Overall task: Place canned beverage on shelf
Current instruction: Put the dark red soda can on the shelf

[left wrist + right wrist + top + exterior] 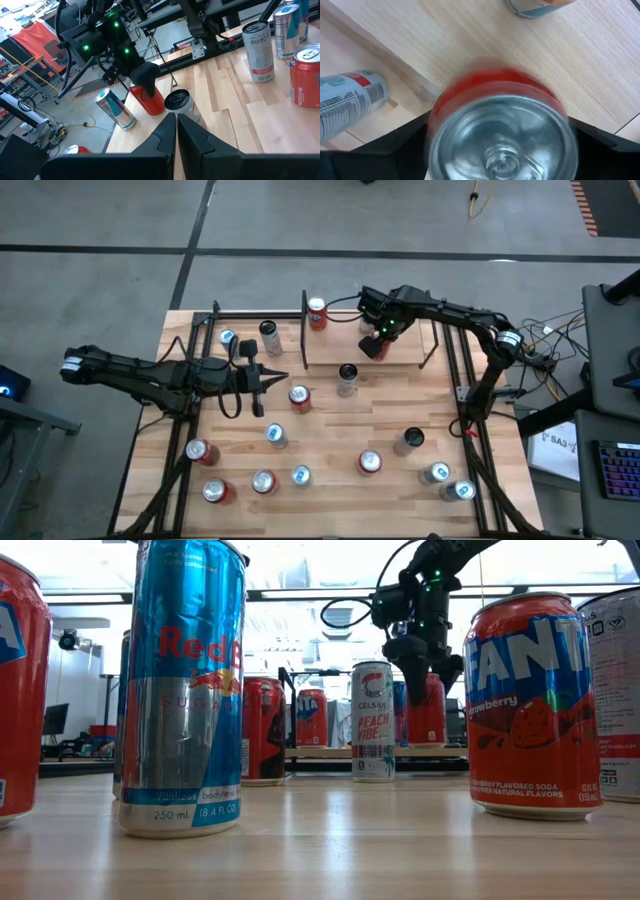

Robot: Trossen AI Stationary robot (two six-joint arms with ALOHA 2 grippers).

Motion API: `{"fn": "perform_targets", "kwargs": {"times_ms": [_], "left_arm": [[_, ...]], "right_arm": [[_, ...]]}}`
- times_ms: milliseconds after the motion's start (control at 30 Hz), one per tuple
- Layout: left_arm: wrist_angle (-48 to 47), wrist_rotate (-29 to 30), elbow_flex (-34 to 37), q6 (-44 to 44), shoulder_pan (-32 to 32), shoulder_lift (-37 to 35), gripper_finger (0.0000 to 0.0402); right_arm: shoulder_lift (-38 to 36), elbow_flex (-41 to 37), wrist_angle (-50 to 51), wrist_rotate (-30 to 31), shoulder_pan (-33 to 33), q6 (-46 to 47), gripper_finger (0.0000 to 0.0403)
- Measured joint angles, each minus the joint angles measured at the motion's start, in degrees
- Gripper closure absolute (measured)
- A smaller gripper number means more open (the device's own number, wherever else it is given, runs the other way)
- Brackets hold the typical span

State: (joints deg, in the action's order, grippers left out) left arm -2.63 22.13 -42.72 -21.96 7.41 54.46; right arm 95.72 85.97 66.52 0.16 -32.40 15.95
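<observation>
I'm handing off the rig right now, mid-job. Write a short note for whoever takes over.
Right gripper: over the shelf, fingers around a red can; whether the grip is released, cannot tell.
Left gripper: shut, empty, waiting above the table's left half.
Done: one red-and-white can already stands on the shelf's left end.
Left: confirm the red can stands free, withdraw the right arm. Many cans still on the tabletop.

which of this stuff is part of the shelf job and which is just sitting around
In the job:
- red can between the right gripper's fingers
- shelf

Lying about:
- Celsius Peach Vibe can
- Red Bull can
- Fanta strawberry can
- left gripper, shut, idle over the table
</observation>
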Motion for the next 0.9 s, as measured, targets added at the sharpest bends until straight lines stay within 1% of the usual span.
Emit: {"fn": "perform_targets", "kwargs": {"times_ms": [167, 300, 433, 533, 700, 900], "left_arm": [[-0.02, 0.00, 0.00, 0.00, 0.01, 0.00, 0.0402], [-0.02, -0.01, 0.00, 0.00, 0.01, 0.00, 0.0402], [-0.02, 0.00, 0.00, 0.00, -0.01, 0.00, 0.0402], [-0.02, 0.00, 0.00, 0.00, -0.01, 0.00, 0.0402], [-0.09, 0.00, 0.00, 0.00, 0.00, 0.00, 0.0402], [-0.11, -0.01, 0.00, 0.00, 0.00, -0.02, 0.0402]], "right_arm": [[0.00, -0.02, -0.02, 0.02, 0.00, 0.65, 0.0054], [0.00, 0.44, 0.13, 0.02, 0.00, 0.77, 0.0056], [0.00, 2.75, 1.01, 0.02, -0.02, 1.31, 0.0062], [0.00, 5.50, 2.30, 0.55, -0.07, 1.41, 0.0066], [0.00, 11.78, 6.51, 3.97, -0.04, 3.49, 0.0069], [-0.07, 19.26, 8.20, 4.39, 1.63, 5.99, 0.0073]]}}
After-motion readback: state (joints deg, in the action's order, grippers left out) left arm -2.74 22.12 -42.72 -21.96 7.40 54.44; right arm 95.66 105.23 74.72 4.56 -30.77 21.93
